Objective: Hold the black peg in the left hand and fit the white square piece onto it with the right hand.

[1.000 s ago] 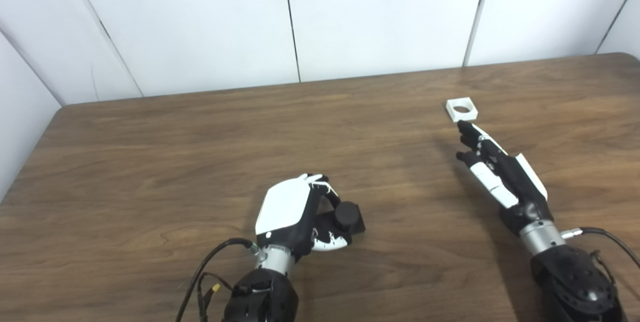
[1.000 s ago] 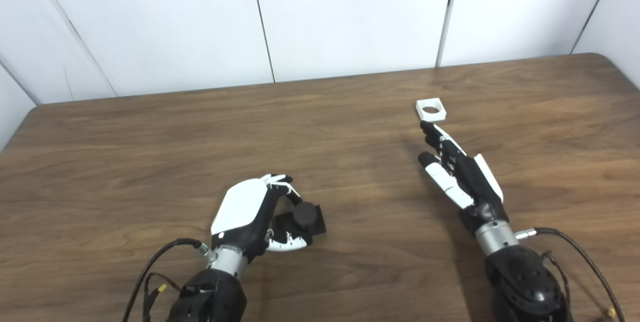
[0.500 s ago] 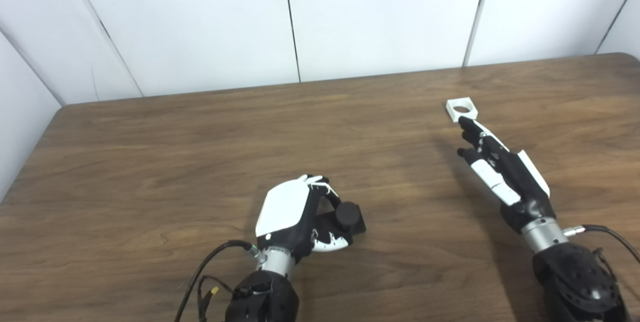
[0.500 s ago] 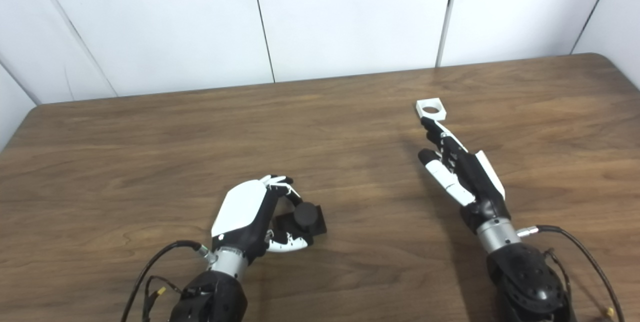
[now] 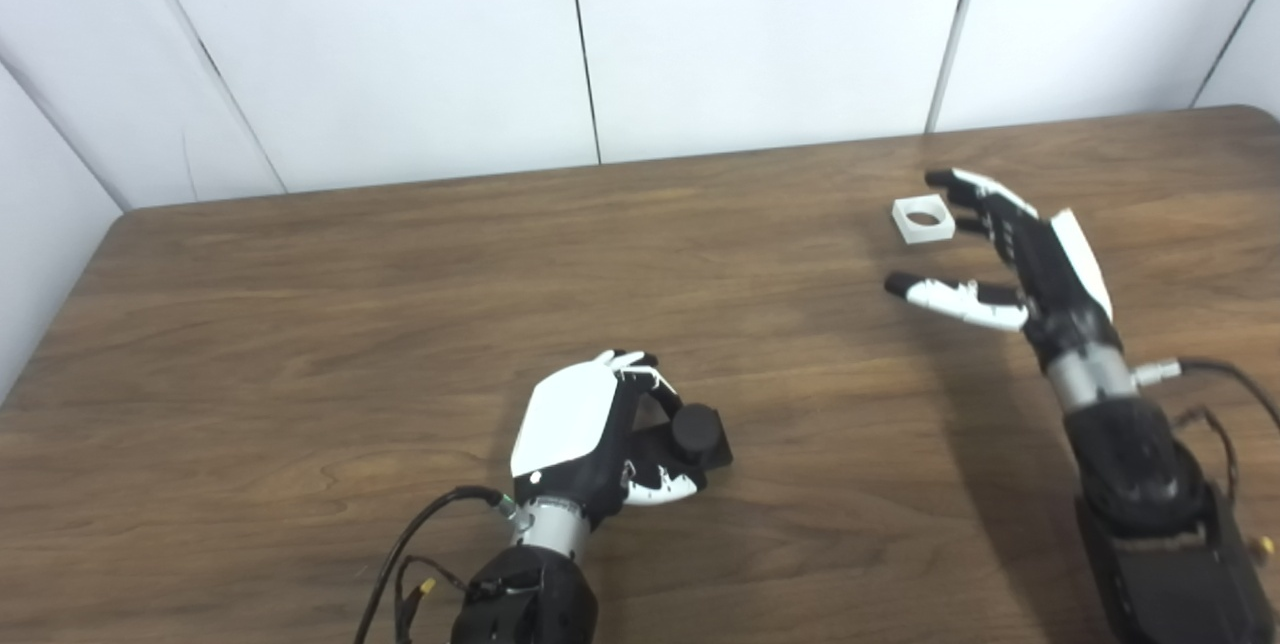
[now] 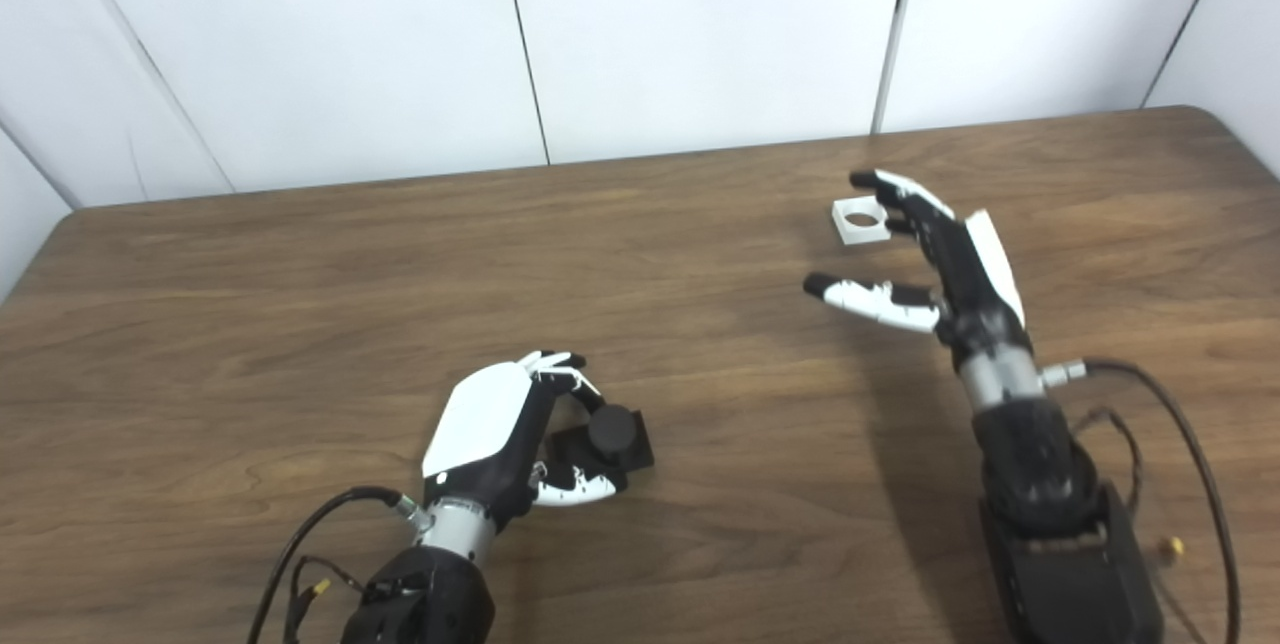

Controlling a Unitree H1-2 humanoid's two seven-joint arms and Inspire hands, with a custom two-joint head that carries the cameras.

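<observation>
bare table (image 5: 400, 284) all round white square piece (image 5: 923, 219), fingers (image 5: 968, 194) beside it

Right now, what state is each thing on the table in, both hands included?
black peg: upright on its square base, held by the left hand.
left hand: shut on the black peg.
white square piece: flat on the table, hole up, not gripped.
right hand: open, fingers spread beside the piece.

Black peg (image 5: 694, 432) base partly hidden behind left hand (image 5: 585, 429) fingers; grip contact not readable. Right hand (image 5: 1010, 254) fingertips overlap white square piece (image 5: 922, 219) edge (touching or hovering above: cannot tell). Both forearms cut off by bottom edge. Table (image 5: 300, 324) right corner cropped in left eye view.
</observation>
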